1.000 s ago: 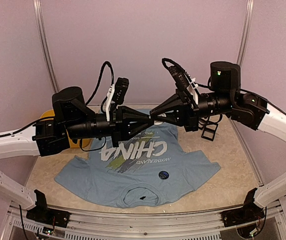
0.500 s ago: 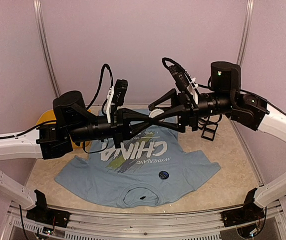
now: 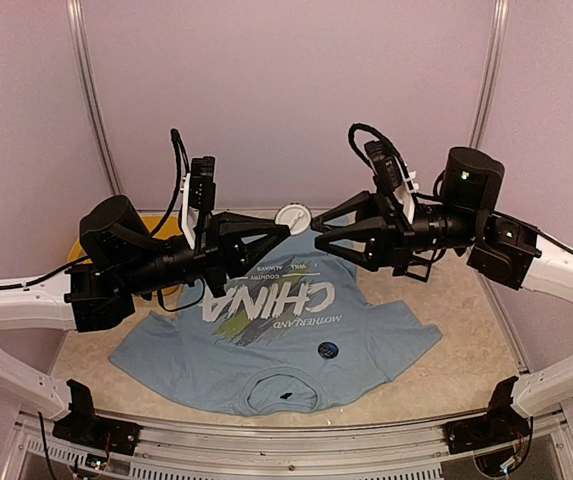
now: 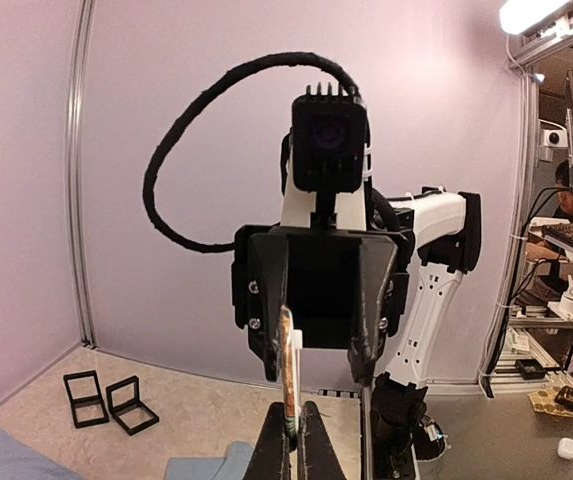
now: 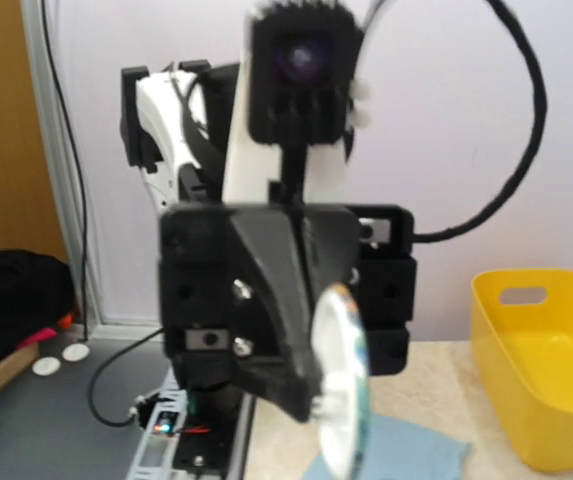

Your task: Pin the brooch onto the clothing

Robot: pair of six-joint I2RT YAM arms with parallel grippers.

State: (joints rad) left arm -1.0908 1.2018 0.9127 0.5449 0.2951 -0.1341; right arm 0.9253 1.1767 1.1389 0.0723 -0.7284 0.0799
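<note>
The light blue T-shirt [image 3: 266, 350] with white "CHINA" lettering lies flat on the table. My left gripper [image 3: 285, 229] is raised above it and shut on the rim of a round white brooch [image 3: 293, 216]. In the left wrist view the brooch [image 4: 289, 365] stands edge-on between my shut fingertips [image 4: 274, 450]. My right gripper [image 3: 318, 237] faces it from the right, open, its fingertips just short of the brooch without touching. The right wrist view shows the brooch [image 5: 344, 372] in the left gripper [image 5: 318, 395]; my right gripper's own fingers are out of that frame.
A small dark round brooch [image 3: 328, 350] lies on the shirt's chest. A yellow bin [image 5: 541, 360] stands at the table's left. Black wire stands [image 3: 421, 262] sit at the back right. Pink walls enclose the table.
The right gripper has opened and let go of the brooch. The left arm has drawn back left and lifted, carrying the brooch; the right arm has drawn back right.
</note>
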